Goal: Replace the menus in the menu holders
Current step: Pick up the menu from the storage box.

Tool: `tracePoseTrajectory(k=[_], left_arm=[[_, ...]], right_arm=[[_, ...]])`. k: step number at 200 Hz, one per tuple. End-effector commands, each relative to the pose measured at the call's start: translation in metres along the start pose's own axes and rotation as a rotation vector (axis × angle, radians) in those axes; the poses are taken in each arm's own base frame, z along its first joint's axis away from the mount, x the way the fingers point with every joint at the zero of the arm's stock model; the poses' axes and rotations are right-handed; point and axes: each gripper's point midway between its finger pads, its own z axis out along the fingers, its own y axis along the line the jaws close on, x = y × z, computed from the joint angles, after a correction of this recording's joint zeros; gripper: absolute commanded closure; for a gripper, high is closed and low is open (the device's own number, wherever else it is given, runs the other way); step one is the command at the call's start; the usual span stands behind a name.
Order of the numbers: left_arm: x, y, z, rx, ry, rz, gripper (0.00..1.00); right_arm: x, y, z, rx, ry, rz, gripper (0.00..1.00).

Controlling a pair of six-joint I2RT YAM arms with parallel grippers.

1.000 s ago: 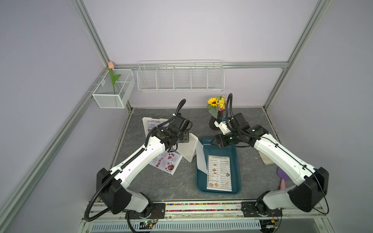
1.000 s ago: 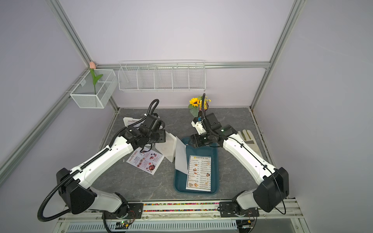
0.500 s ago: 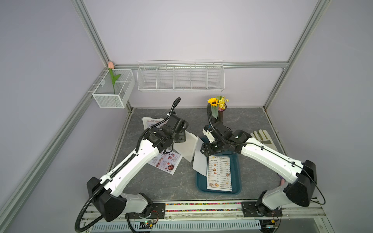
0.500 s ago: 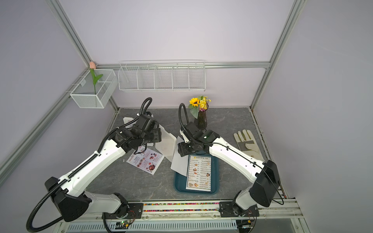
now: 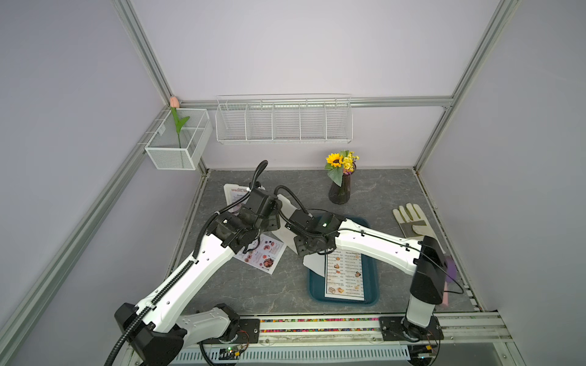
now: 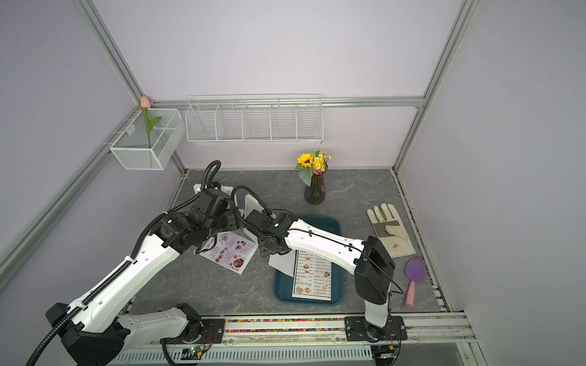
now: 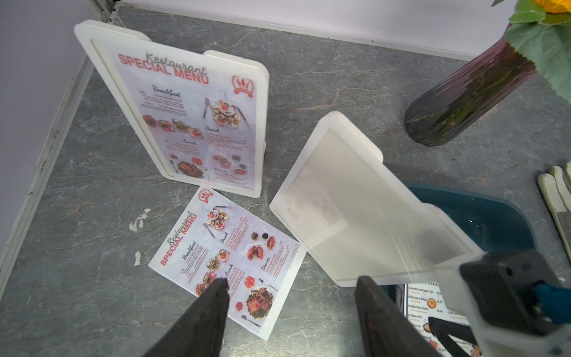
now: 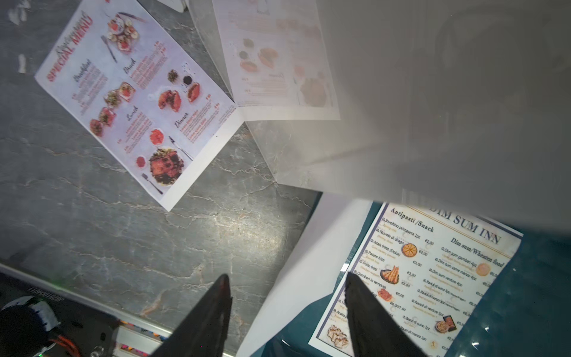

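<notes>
A white menu holder (image 7: 197,114) stands at the back left with a pinkish "SPECIAL MENU" sheet in it. A second menu holder (image 7: 355,210) stands tilted in the middle of the table, and its panel looks blank. Another pinkish menu (image 7: 228,256) lies flat on the table in front of them. A white "DIM SUM INN" menu (image 8: 432,278) lies in the teal tray (image 8: 540,293). A blank-side white sheet (image 8: 302,278) overlaps the tray's left edge. My left gripper (image 7: 290,287) is open above the table between the loose menu and the middle holder. My right gripper (image 8: 285,281) is open above the white sheet.
A dark vase (image 5: 339,193) with a sunflower stands at the back. A work glove (image 5: 412,221) and a purple spatula (image 6: 413,279) lie at the right. A wire rack (image 5: 283,120) and a mesh basket (image 5: 177,142) hang on the walls. Both wrists crowd the middle holder (image 5: 287,210).
The right arm has swung left and forward from beside the vase to the tray's left edge. The left arm has drawn back a little toward the front left.
</notes>
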Motion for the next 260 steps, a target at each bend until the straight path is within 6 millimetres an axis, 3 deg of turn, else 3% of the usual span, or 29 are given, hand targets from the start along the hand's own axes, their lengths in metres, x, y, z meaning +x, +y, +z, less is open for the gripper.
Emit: tracePoseTrajectory(k=[1, 65, 90, 154, 185, 224, 260], left_arm=[[0.002, 0.017, -0.009, -0.029, -0.01, -0.031, 0.32], [0.001, 0.025, -0.015, -0.037, -0.029, -0.018, 0.32], [-0.002, 0.026, -0.018, -0.034, -0.042, -0.019, 0.32], [-0.006, 0.025, -0.021, -0.034, -0.05, -0.023, 0.33], [-0.009, 0.019, -0.022, -0.004, -0.047, -0.012, 0.34], [-0.015, 0.001, -0.025, 0.078, -0.044, -0.006, 0.35], [-0.016, -0.028, -0.028, 0.213, -0.018, 0.04, 0.36]], right_arm=[[0.005, -0.013, 0.003, 0.105, 0.013, -0.003, 0.42], [0.009, -0.02, 0.016, 0.176, 0.032, -0.032, 0.52], [0.009, -0.023, 0.015, 0.181, 0.033, -0.028, 0.67], [0.009, -0.035, 0.003, 0.175, 0.016, -0.014, 0.93], [0.008, -0.047, -0.012, 0.175, -0.006, -0.008, 0.93], [0.008, -0.076, -0.038, 0.164, -0.047, 0.035, 0.93], [0.003, -0.098, -0.064, 0.073, -0.101, 0.058, 0.93]])
